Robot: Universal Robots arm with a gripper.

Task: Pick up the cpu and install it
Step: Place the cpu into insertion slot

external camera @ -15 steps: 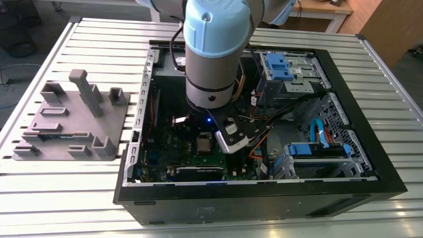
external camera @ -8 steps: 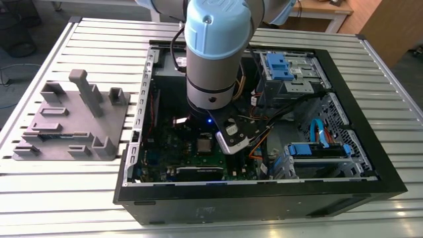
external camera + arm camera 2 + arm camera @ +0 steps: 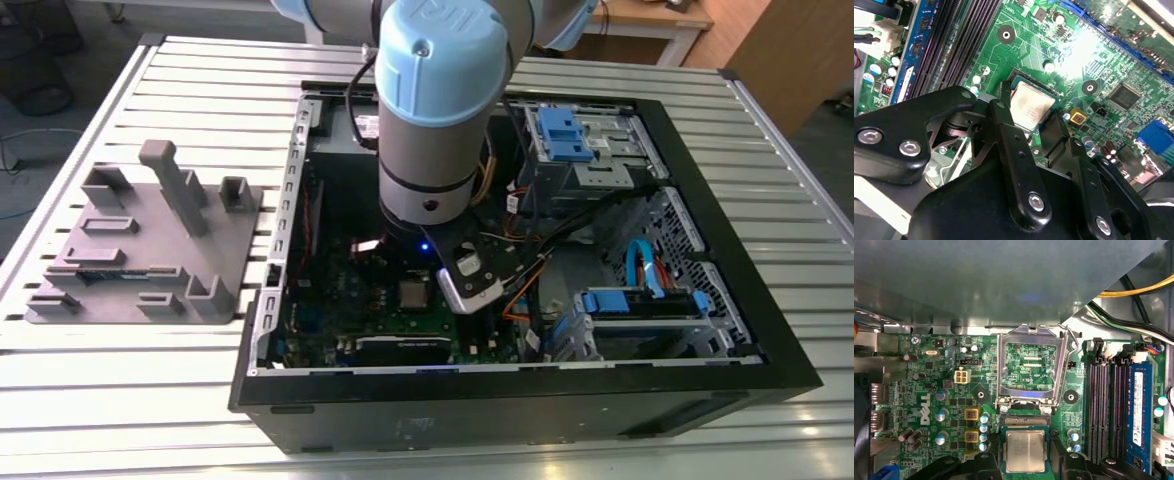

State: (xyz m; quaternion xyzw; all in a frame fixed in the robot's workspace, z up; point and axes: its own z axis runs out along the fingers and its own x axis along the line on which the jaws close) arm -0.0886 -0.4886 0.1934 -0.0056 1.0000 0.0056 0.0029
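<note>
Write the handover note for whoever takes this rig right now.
Gripper: jaws look closed on the cpu, one on each side of it, in the first wrist view.
Cpu: is held just above its socket on the motherboard, inside the computer case.
Done: the cpu is picked up and brought over the socket.
Left: the cpu is still to be set in the socket; the socket frame stands open beside the cpu, not yet closed over it.
</note>
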